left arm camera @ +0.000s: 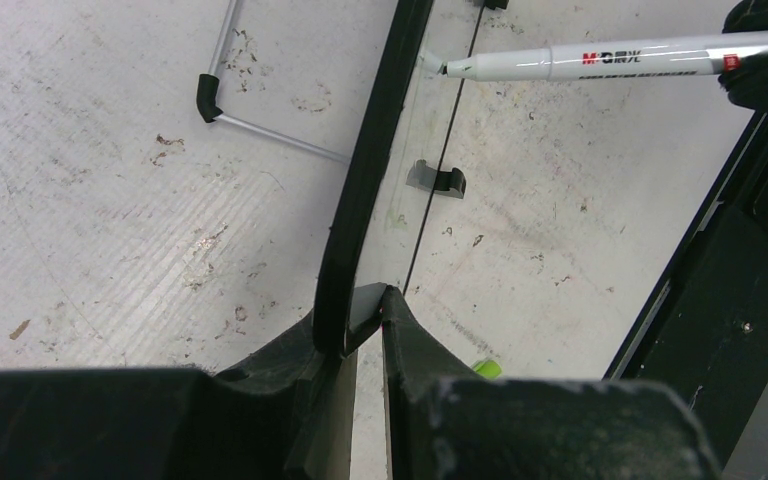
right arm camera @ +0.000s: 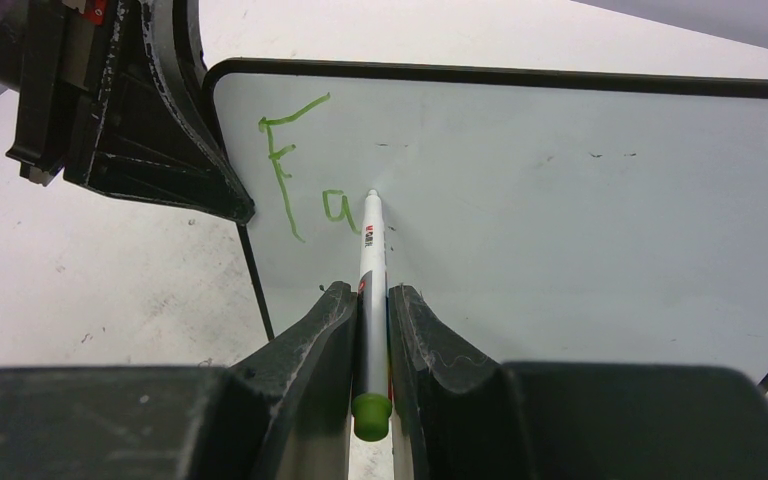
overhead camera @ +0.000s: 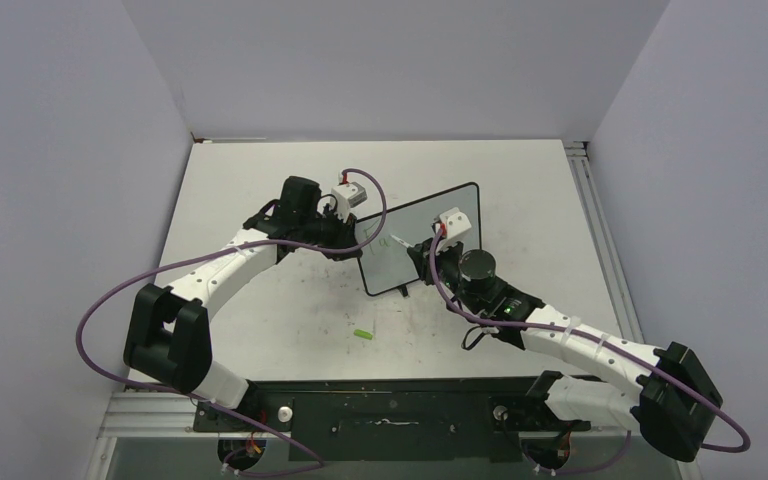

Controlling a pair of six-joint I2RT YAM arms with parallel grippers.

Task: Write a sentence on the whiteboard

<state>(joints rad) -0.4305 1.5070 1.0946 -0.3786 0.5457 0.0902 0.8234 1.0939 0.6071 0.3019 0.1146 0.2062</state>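
Observation:
The whiteboard (overhead camera: pixel 415 235) stands upright on the table, black-framed with small feet. It fills the right wrist view (right arm camera: pixel 580 210). The sentence (right arm camera: pixel 300 170) shows only as green "Fa" at the board's upper left. My right gripper (right arm camera: pixel 372 295) is shut on a white marker (right arm camera: pixel 370 280) with a green end; its tip touches the board just right of the "a". My left gripper (left arm camera: pixel 365 300) is shut on the whiteboard's left edge (left arm camera: pixel 360 190). In the left wrist view the marker (left arm camera: pixel 600 58) meets the board from the right.
The green marker cap (overhead camera: pixel 362 333) lies on the scuffed white table in front of the board. The board's wire stand (left arm camera: pixel 250 110) rests behind it. A black rail (overhead camera: pixel 390 405) runs along the near edge. Grey walls enclose the table.

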